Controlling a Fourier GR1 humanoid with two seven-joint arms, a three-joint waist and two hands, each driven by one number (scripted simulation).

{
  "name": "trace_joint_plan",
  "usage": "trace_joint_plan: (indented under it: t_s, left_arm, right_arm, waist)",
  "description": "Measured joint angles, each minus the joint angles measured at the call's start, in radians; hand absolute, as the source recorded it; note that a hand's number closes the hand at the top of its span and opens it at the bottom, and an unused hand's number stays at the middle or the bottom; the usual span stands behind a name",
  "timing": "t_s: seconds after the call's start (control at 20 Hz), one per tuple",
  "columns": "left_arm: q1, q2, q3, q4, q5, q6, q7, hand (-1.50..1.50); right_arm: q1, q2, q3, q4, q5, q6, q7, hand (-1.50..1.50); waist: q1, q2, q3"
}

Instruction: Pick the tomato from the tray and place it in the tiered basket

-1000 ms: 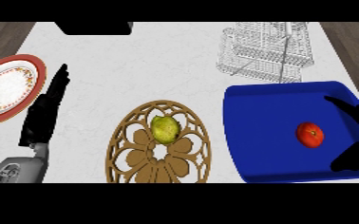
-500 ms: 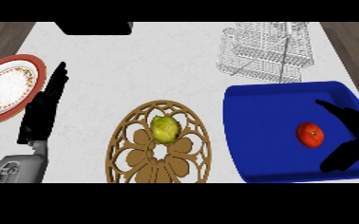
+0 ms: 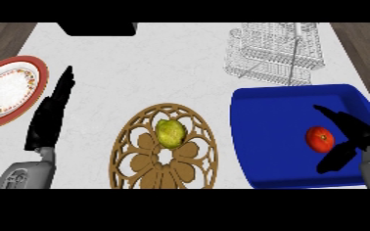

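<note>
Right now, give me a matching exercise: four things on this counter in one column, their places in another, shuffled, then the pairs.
Things:
1. tomato
2. yellow-green fruit
3. tiered basket
4. plate

Places:
A. left edge of the counter
B. on the wooden trivet
C. in the blue tray, beside the right hand
D. beyond the tray, far right

Pairs: 1-C, 2-B, 3-D, 4-A

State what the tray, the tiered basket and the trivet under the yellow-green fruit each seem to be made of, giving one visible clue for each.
Tray: probably plastic, from its uniform glossy blue and rounded raised rim.
Tiered basket: thin metal wire, an open pale grid that shows the counter through it.
Trivet: looks like wood, matte brown with cut-out petal shapes; it could be bamboo.
</note>
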Motion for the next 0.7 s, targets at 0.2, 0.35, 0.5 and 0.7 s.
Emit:
trace_joint_plan:
  t_s: [0.2,0.35,0.5,0.7]
  left_arm:
    - [-0.030,-0.001,0.022,0.012,0.002,-0.027,0.012,0.00]
    - [-0.040,-0.008,0.033,0.038,-0.012,-0.029,-0.005,0.00]
    - [-0.035,-0.018,0.037,0.045,-0.023,-0.030,-0.017,0.00]
    - [-0.036,-0.018,0.039,0.020,-0.023,-0.034,0.008,0.00]
  right_arm:
    - [-0.031,0.023,-0.009,0.061,0.028,0.006,-0.028,-1.50]
    - [-0.048,0.043,-0.014,0.097,0.044,0.009,-0.044,-1.50]
    - [-0.047,0.059,-0.014,0.127,0.060,0.014,-0.060,1.50]
    - [-0.042,0.019,0.035,0.130,0.095,0.053,-0.145,1.50]
  waist:
    - [-0.001,0.000,0.000]
    - [-0.001,0.000,0.000]
    - [-0.001,-0.001,-0.001]
    - [0.002,-0.005,-0.007]
